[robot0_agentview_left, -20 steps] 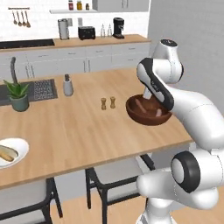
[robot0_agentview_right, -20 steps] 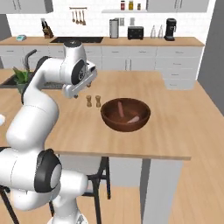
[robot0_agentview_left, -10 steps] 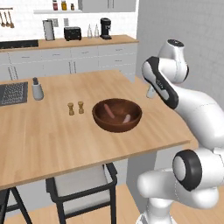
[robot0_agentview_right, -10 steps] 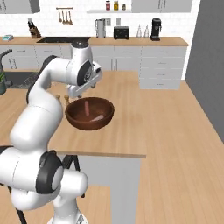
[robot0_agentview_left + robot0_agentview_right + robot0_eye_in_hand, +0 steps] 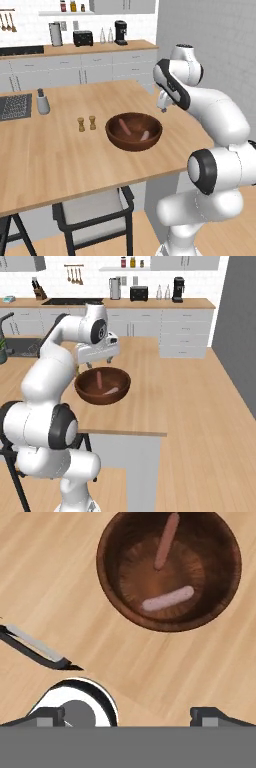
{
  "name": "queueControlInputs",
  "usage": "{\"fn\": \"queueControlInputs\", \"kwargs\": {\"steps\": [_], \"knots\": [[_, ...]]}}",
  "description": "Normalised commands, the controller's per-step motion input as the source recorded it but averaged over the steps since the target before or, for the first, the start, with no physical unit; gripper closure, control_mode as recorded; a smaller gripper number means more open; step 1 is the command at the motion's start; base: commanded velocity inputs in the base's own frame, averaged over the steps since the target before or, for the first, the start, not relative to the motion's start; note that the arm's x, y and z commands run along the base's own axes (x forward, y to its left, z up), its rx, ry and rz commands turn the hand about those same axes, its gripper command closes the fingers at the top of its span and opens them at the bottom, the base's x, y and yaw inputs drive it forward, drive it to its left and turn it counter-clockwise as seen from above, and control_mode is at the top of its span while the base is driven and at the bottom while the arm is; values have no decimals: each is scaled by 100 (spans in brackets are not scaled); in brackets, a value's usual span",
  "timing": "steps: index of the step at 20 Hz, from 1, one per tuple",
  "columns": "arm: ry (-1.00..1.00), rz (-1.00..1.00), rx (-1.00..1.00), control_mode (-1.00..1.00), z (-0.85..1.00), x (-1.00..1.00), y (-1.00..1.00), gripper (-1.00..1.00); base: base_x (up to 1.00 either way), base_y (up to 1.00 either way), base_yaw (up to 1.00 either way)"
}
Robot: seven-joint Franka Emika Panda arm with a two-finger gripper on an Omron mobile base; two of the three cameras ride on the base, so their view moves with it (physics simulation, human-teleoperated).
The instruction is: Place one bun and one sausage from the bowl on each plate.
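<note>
The dark wooden bowl stands near the right end of the island counter. Two sausages lie in it, a reddish sausage and a paler sausage. My gripper hangs open and empty high above the counter, on my side of the bowl. In the right base view the gripper shows above the bowl. From the hand view the bowl lies ahead of my open gripper, with bare wood under the fingertips. The buns and plates are out of view.
Two small wooden shakers stand left of the bowl, and a grey canister further left by the sink. A dark chair sits under the counter's near edge. The counter ends just right of the bowl.
The base has driven right, so the whole scene slid left and the plant and plate left the picture. My gripper went from left of the bowl to nearer it, still open.
</note>
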Motion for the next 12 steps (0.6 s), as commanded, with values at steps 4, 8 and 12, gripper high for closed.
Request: {"fn": "queueControlInputs", "kwargs": {"steps": [4, 8, 12], "knots": [[32, -26, 0, -100, -29, 45, 52, -100, 0, 0, 0], [21, -26, -1, -100, -60, 44, 47, -100, 0, 0, 0], [7, -27, -3, -100, -75, 17, 0, -100, 0, 0, 0]]}}
